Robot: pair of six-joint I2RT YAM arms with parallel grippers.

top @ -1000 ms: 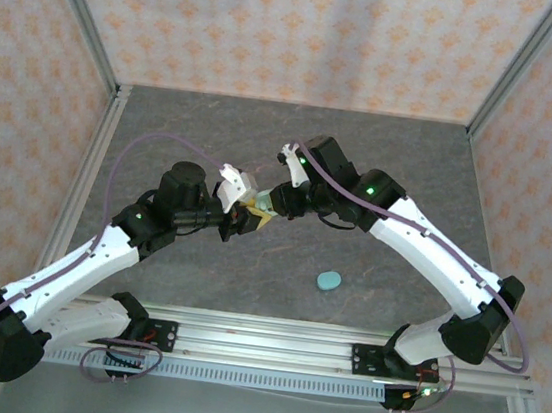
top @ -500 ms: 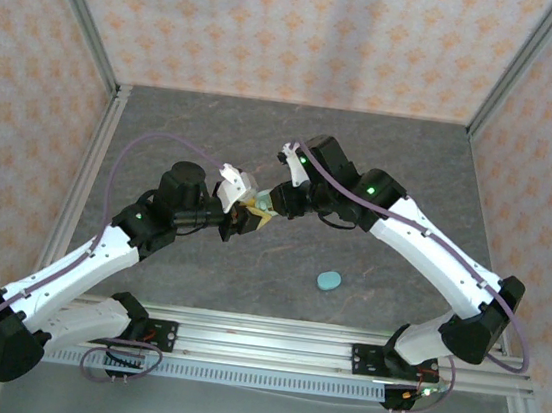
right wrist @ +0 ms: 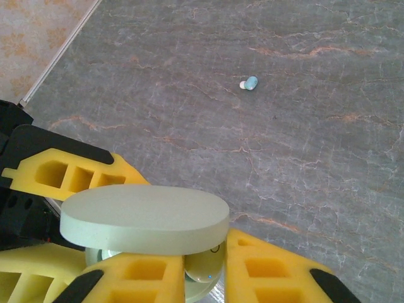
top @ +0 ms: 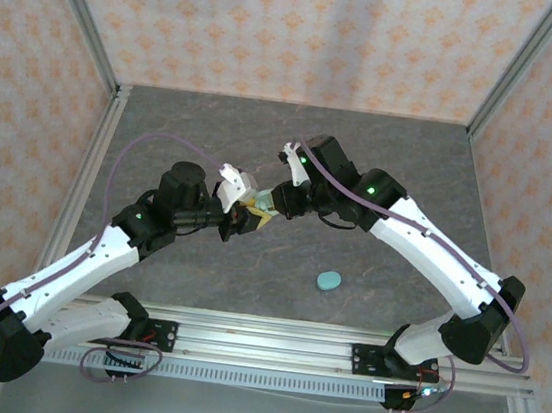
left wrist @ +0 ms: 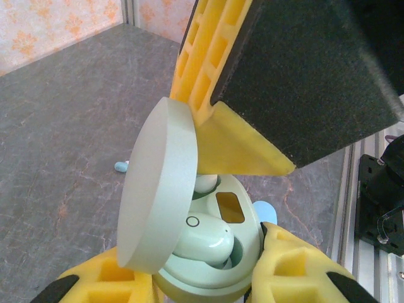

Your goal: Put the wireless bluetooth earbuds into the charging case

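Still, left end effector (top: 241,218) holds the charging case (left wrist: 211,284) (nothing moved).

Robot lab / data-collection cell, not a home. I'm driving inside a boxed enclosure: alu extrusion posts (top: 83,17) at the corners, wall panels (top: 298,28) w/ printed orange-on-pink pattern, grey stone-look worktop (top: 195,126). Left arm (top: 88,264) and right arm (top: 432,251) are bolted to an alu rail (top: 270,339) at the near edge. Purple cable (top: 148,140) runs exposed along the arm, green status LED (top: 370,190) lit on a joint. Loose wiring and small boards sit by the arm bases.
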